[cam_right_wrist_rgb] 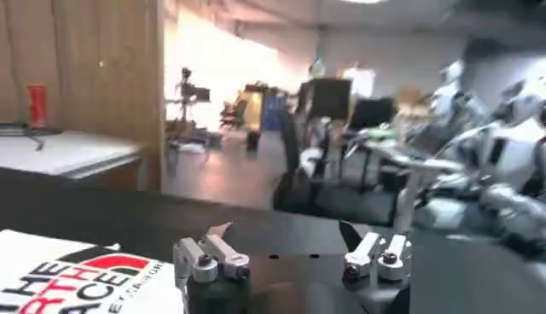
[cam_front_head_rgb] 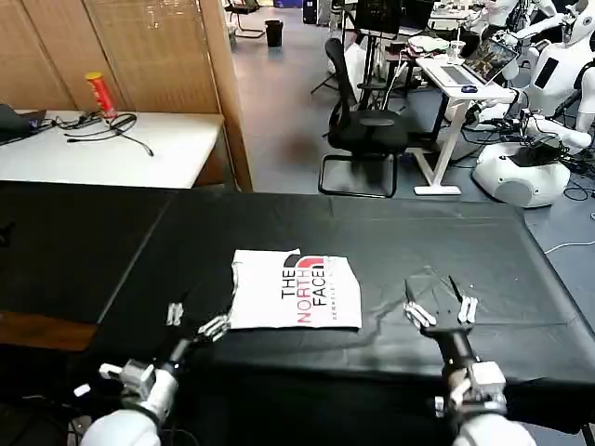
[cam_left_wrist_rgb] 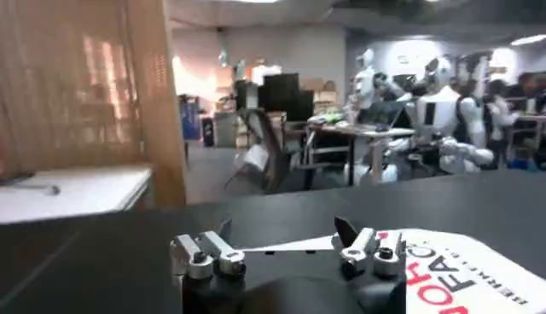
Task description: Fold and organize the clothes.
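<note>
The clothes are one white T-shirt (cam_front_head_rgb: 296, 290), folded into a neat rectangle with its black-and-red "THE NORTH FACE" print facing up, lying near the middle of the black tablecloth (cam_front_head_rgb: 390, 232). My left gripper (cam_front_head_rgb: 193, 316) hovers open just off the shirt's left edge, holding nothing; the left wrist view has the shirt (cam_left_wrist_rgb: 444, 264) beyond one fingertip of that gripper (cam_left_wrist_rgb: 286, 229). My right gripper (cam_front_head_rgb: 442, 299) stands open to the right of the shirt, a short gap away, with nothing in it. In the right wrist view the printed shirt (cam_right_wrist_rgb: 77, 277) lies beside the gripper (cam_right_wrist_rgb: 286, 229).
A white side table (cam_front_head_rgb: 112, 144) with cables and a red-yellow can (cam_front_head_rgb: 99, 93) stands at the back left, next to a wooden partition (cam_front_head_rgb: 139, 56). Behind the table are an office chair (cam_front_head_rgb: 363, 121), desks and parked white robots (cam_front_head_rgb: 530, 158). Bare black cloth surrounds the shirt.
</note>
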### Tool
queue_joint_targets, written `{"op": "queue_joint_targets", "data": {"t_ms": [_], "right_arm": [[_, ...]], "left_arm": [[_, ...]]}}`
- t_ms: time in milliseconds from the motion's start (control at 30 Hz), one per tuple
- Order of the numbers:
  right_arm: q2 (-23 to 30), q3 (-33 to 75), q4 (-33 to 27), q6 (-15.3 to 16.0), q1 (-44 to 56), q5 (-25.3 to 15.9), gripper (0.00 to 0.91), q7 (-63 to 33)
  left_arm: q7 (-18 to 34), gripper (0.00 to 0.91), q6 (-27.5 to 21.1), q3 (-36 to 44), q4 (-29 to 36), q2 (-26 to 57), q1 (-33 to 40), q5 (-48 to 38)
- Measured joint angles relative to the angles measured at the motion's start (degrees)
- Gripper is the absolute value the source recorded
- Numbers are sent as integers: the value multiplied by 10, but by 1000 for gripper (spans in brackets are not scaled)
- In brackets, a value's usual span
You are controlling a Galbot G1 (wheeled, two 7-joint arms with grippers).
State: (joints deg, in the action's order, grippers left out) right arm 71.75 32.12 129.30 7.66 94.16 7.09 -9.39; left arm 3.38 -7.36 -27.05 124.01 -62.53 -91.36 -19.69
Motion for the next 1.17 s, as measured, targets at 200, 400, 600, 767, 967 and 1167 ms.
{"op": "queue_joint_targets", "data": {"t_ms": [200,400,600,767,967,1167], "right_arm": [[15,2,33,-39,107,-12,878,-46],[29,-13,59,-51,192,-34,878,-80],[34,-23,82,-55,256,-36,878,-107],[37,-33,92,-55,296,-30,878,-130],[38,-40,93,-53,314,-29,878,-130],[38,-41,94,-53,320,-29,878,-129]], "left_arm": [[8,878,4,-24,26,7,-81,7],[17,878,19,-50,49,7,-158,8],[28,878,18,-72,69,8,-216,-7],[36,878,-6,-80,87,6,-236,-25],[38,878,-15,-96,96,7,-246,-37],[35,878,-15,-101,93,8,-245,-37]]}}
